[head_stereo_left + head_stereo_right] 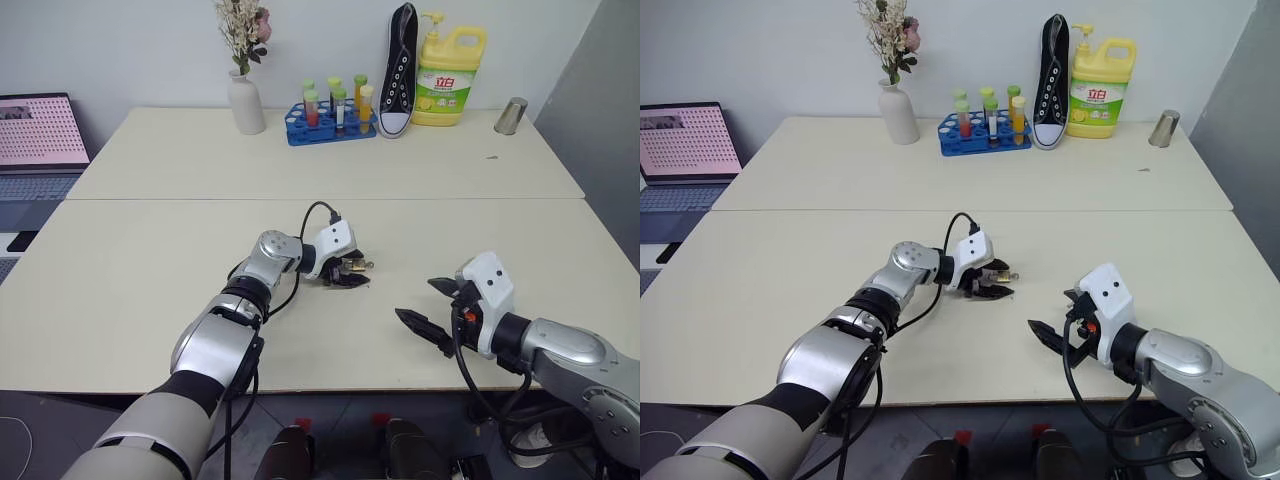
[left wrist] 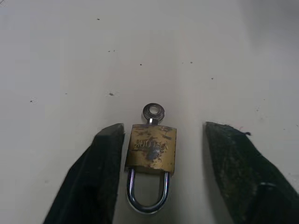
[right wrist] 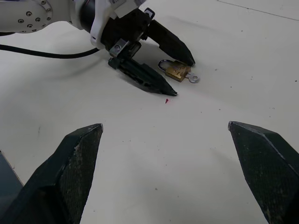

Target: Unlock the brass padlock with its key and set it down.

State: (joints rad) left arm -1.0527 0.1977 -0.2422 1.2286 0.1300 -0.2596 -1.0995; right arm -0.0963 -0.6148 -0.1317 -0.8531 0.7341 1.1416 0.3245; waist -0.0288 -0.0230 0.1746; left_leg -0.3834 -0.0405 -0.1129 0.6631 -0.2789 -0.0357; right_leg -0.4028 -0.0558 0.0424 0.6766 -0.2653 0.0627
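Lying flat on the cream table point(image 1: 150, 270), the tiny golden-brass padlock point(image 2: 151, 150) sits between the left gripper point(image 3: 163, 70)'s 2 spread black fingers, apparently untouched. Its small silvery key point(image 2: 153, 112) looks inserted. Right gripper point(image 1: 428, 306) hovers wide open, well apart.

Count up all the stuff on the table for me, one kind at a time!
brass padlock with its key: 1
vase of flowers: 1
tube rack: 1
sneaker: 1
soap bottle: 1
metal cup: 1
Total: 6
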